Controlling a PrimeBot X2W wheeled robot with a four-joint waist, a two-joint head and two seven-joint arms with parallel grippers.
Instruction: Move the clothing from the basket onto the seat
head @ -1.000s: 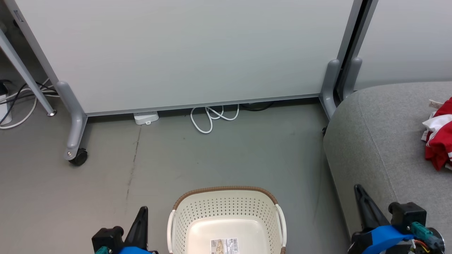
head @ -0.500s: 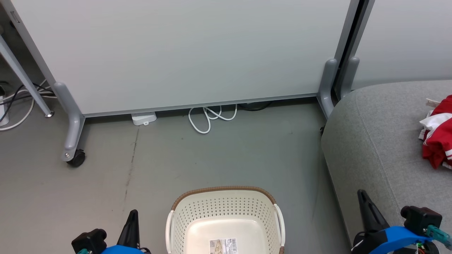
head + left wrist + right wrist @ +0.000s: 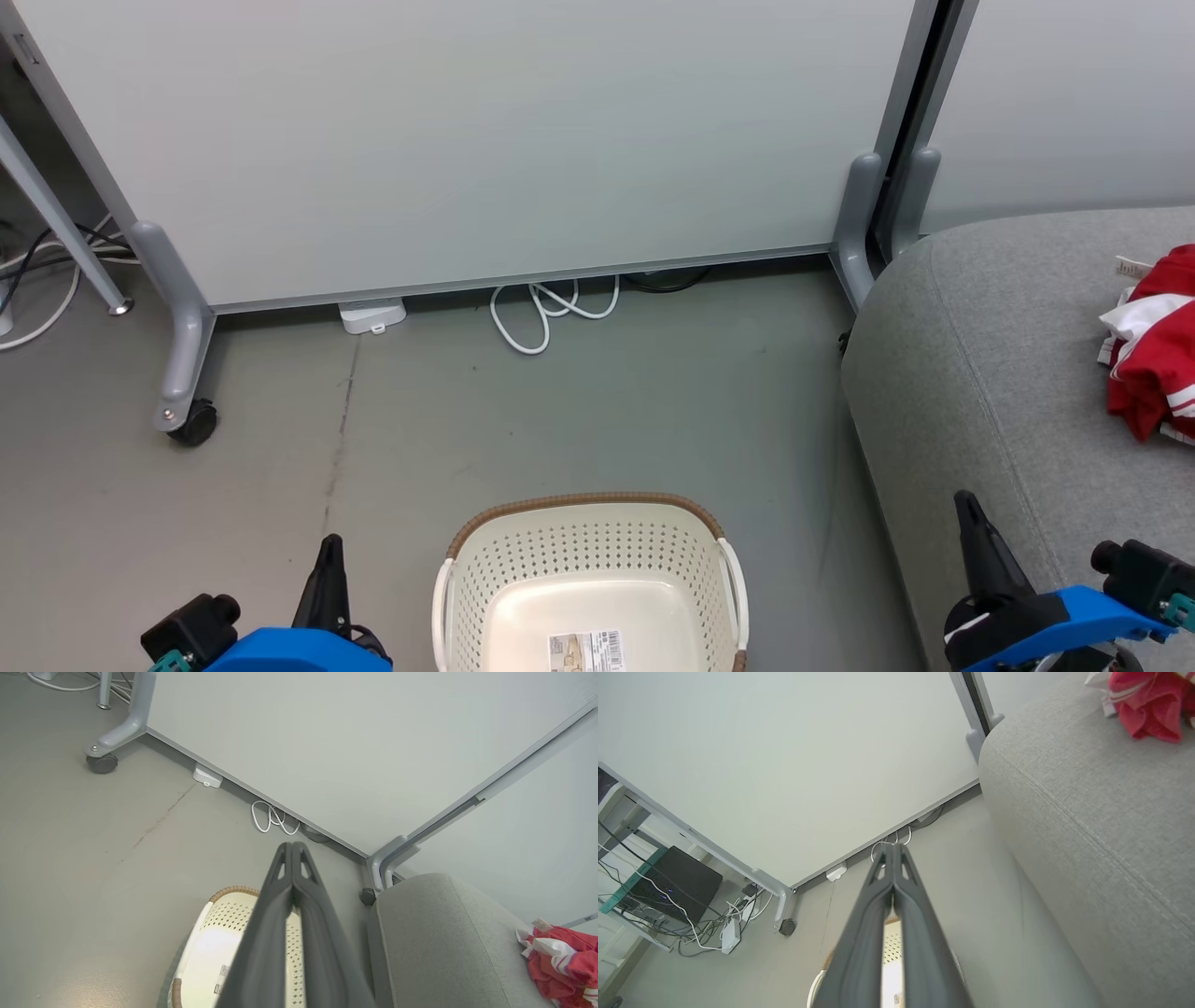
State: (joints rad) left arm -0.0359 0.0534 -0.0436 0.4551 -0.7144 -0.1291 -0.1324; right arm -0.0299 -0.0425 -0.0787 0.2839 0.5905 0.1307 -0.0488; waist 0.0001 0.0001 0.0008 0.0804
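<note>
Head view, clothing [image 3: 1153,383] heaped on seat [image 3: 990,373] (basket [image 3: 597,551] near it), left pincer [image 3: 330,543], right pincer [image 3: 962,502] both closed

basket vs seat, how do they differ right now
The basket is cream perforated plastic with a brown rim; the seat is grey fabric with a stitched seam. The basket is far smaller than the seat. The basket shows only a label inside; the seat bears the red clothing. Both have rounded corners.
</note>
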